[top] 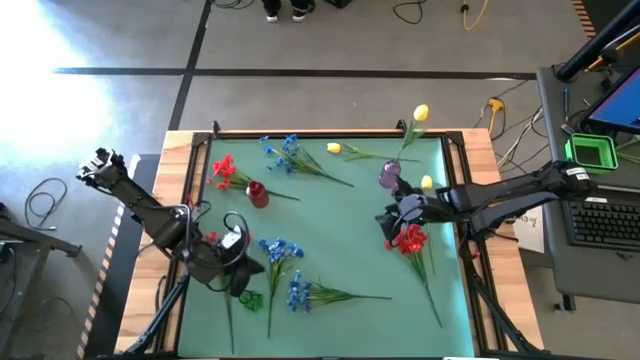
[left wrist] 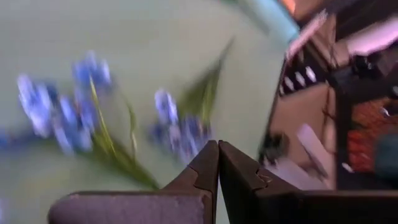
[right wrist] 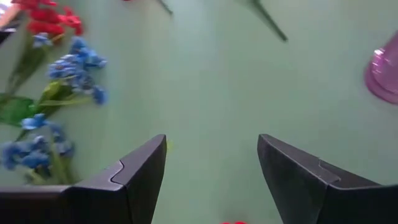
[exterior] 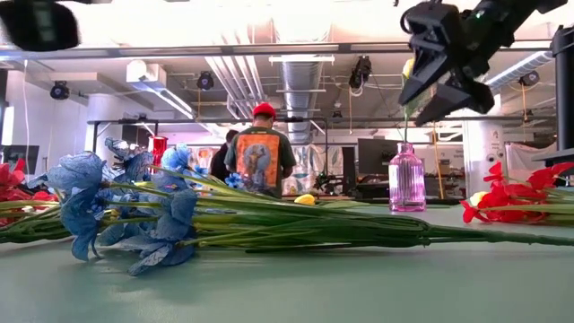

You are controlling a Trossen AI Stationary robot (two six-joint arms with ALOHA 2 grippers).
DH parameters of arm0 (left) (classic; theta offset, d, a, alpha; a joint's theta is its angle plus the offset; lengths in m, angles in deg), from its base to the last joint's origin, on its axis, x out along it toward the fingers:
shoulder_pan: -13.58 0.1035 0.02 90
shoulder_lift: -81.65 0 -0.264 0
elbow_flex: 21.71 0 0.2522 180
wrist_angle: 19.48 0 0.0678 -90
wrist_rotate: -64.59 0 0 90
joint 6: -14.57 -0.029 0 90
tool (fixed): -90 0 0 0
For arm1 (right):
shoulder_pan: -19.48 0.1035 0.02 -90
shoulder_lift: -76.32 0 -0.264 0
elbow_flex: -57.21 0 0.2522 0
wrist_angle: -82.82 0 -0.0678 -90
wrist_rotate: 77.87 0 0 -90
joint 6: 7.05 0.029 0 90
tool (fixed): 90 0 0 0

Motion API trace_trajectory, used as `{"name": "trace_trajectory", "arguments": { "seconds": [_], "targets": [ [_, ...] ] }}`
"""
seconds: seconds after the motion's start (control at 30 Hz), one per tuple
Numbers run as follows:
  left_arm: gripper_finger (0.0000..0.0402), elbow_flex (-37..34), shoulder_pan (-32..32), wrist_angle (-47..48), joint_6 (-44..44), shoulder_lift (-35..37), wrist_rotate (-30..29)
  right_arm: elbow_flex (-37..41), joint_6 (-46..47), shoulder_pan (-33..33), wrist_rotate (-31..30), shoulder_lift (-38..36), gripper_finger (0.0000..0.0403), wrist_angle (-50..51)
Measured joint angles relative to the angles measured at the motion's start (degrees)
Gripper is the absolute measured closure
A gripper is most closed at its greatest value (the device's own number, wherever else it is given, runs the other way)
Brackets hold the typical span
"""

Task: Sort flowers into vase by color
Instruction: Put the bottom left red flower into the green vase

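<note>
Blue flowers (exterior: 134, 211) loose on worktop (top: 350, 260); sorting barely begun.
Right pincer (top: 392, 225) spread over 4 o'clock red flowers (top: 412, 240); left pincer (top: 243, 285) pressed together.

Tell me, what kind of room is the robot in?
Probably a robotics lab or workshop. The low view shows bare ceiling ducts and computer monitors behind a person standing at a bench. The high view shows a keyboard and loose cables beside the green work table.

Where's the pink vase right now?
High view: the pink vase stands on the mat's right half, just behind the open right hand, with a yellow flower close on its right.
</note>
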Motion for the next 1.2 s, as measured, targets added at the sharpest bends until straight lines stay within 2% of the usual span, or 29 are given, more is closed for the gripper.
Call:
{"name": "trace_trajectory", "arguments": {
  "seconds": [0.3, 0.5, 0.7, 0.9, 1.07, 1.2],
  "targets": [
    [0.0402, 0.0, -1.4, 13.9, 22.9, 1.4, 16.9, -4.6, -5.0, 2.6, -0.5, 0.2, 0.0158, -1.1],
    [0.0402, 0.0, -3.3, 23.9, 34.2, 2.5, 17.0, -6.8, -7.7, 4.2, -0.5, 1.7, 0.0158, -1.5],
    [0.0385, 0.0, -6.3, 28.3, 43.0, -0.6, 21.0, -8.9, -10.4, 5.0, -0.5, 4.4, 0.0158, -1.1],
    [0.0328, 0.0, -7.1, 27.9, 44.7, -5.5, 21.1, -10.3, -13.1, 6.3, -0.4, 7.4, 0.0158, -0.7],
    [0.0255, 0.0, -7.1, 27.2, 45.2, -9.9, 21.9, -10.6, -15.1, 7.1, -0.3, 8.3, 0.0158, -0.6],
    [0.0195, 0.0, -8.2, 27.1, 50.6, -14.1, 22.7, -10.6, -15.2, 7.2, -0.3, 8.2, 0.0158, -0.5]
  ]
}}
